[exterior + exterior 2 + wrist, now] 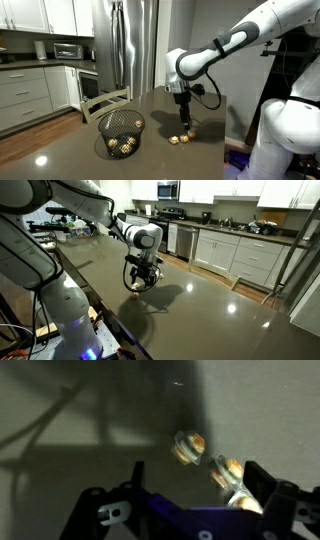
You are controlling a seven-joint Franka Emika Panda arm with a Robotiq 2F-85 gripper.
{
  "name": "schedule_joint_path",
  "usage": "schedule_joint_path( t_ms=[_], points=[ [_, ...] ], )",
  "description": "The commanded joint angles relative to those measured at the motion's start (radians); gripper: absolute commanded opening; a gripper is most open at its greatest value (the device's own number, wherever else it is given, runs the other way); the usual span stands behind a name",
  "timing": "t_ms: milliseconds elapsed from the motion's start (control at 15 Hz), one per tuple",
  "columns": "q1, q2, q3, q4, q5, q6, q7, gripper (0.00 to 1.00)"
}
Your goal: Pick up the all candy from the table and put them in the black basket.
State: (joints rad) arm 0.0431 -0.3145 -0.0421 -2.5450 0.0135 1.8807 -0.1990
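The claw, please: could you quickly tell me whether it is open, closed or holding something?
Claw: open, holding nothing, above the candy on the table.

Clear-wrapped candy (177,140) on dark table (70,152), more inside black basket (106,127).

A tall stainless-steel refrigerator (132,45) stands at the far side of the room in an exterior view, with white wall cabinets (40,15) to its left. Beneath them a toaster oven (68,50) and a paper-towel roll (40,49) sit on the kitchen bench (20,62) above pale drawers (25,95). In an exterior view a microwave (168,190) hangs high on the far wall, and white base cabinets (240,255) run off to its right.
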Motion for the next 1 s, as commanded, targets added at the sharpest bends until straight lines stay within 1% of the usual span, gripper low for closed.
schedule_joint_path(
  t_ms=[0, 333, 533, 600, 667, 733, 800, 867, 933],
  points=[
    [-0.002, -0.019, 0.008, -0.031, 0.022, 0.015, 0.005, 1.00],
    [0.000, -0.015, 0.009, -0.048, 0.020, 0.020, -0.004, 1.00],
    [0.002, -0.013, 0.009, -0.067, 0.019, 0.049, -0.012, 1.00],
    [0.002, -0.012, 0.009, -0.071, 0.019, 0.058, -0.012, 0.96],
    [0.002, -0.011, 0.008, -0.075, 0.020, 0.067, -0.012, 0.80],
    [0.002, -0.012, 0.008, -0.080, 0.019, 0.078, -0.012, 0.72],
    [0.002, -0.012, 0.008, -0.085, 0.020, 0.090, -0.014, 0.68],
    [0.002, -0.012, 0.008, -0.088, 0.018, 0.098, -0.014, 0.62],
    [0.003, -0.013, 0.009, -0.091, 0.018, 0.106, -0.014, 0.53]
  ],
)
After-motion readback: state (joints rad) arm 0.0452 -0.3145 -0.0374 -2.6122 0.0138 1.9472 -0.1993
